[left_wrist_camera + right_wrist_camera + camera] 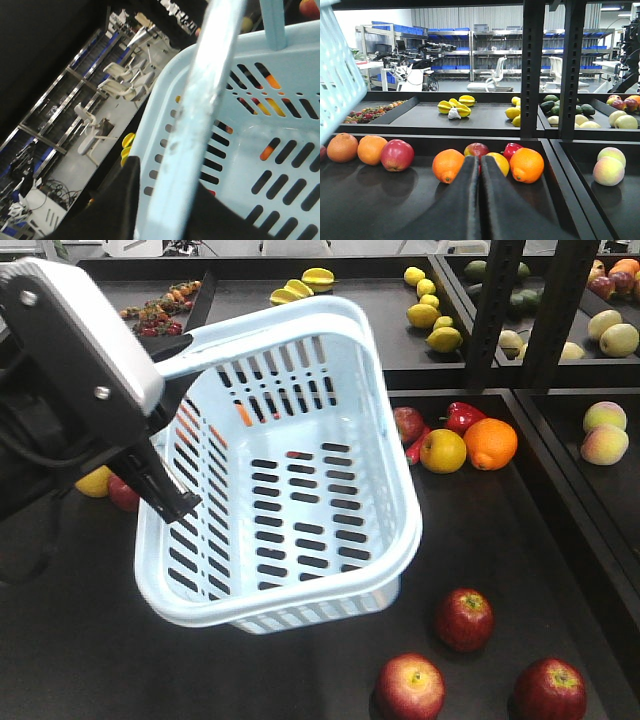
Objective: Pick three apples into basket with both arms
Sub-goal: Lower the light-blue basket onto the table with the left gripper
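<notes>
Exterior front-facing view: left claw (165,490) pinching the rim of one tilted, empty basket (290,608)
Right claw (480,162) has its fingers pressed together, holding nothing. Pale blue and slotted, the basket hangs over the black bench (80,640); three dark-red apples (464,619), (410,687), (550,690) with yellowish flecks lie on the bench near its lower rim

black shelf (520,540), three apples (463,619) near front, orange (490,443), yellow apple (442,451), red pepper (462,416) behind
</notes>
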Controlling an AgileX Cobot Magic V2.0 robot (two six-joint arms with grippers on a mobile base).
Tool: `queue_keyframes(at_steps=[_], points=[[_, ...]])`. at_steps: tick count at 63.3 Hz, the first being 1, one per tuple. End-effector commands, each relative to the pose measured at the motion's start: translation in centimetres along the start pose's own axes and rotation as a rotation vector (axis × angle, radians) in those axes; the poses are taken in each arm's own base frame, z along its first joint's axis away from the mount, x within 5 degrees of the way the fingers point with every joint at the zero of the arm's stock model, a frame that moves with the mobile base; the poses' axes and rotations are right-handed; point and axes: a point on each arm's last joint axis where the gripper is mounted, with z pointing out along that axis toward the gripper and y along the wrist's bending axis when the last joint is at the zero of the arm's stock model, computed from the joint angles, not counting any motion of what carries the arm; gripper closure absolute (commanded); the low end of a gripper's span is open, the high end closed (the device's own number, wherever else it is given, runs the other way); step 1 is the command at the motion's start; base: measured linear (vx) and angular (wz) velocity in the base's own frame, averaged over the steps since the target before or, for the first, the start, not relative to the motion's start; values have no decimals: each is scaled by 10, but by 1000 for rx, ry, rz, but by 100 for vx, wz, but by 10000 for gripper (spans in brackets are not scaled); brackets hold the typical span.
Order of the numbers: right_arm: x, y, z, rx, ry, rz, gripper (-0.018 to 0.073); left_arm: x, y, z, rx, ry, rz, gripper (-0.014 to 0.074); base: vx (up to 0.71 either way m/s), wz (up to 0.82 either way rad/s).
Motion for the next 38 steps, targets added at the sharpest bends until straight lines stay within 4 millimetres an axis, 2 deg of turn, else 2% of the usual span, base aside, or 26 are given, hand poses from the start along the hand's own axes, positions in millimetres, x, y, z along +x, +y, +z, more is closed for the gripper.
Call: queue_keyframes(at_steps=[1, 22, 38], points=[[-3, 0, -1, -2, -70, -14, 568, -1, 7, 8, -60, 31, 48, 603, 0, 0], [-3, 0, -1, -2, -70, -14, 568, 45, -26, 60, 106, 180, 87, 603, 0, 0], [-3, 0, -1, -2, -70, -14, 568, 76, -42, 79, 253, 226, 135, 603, 0, 0]])
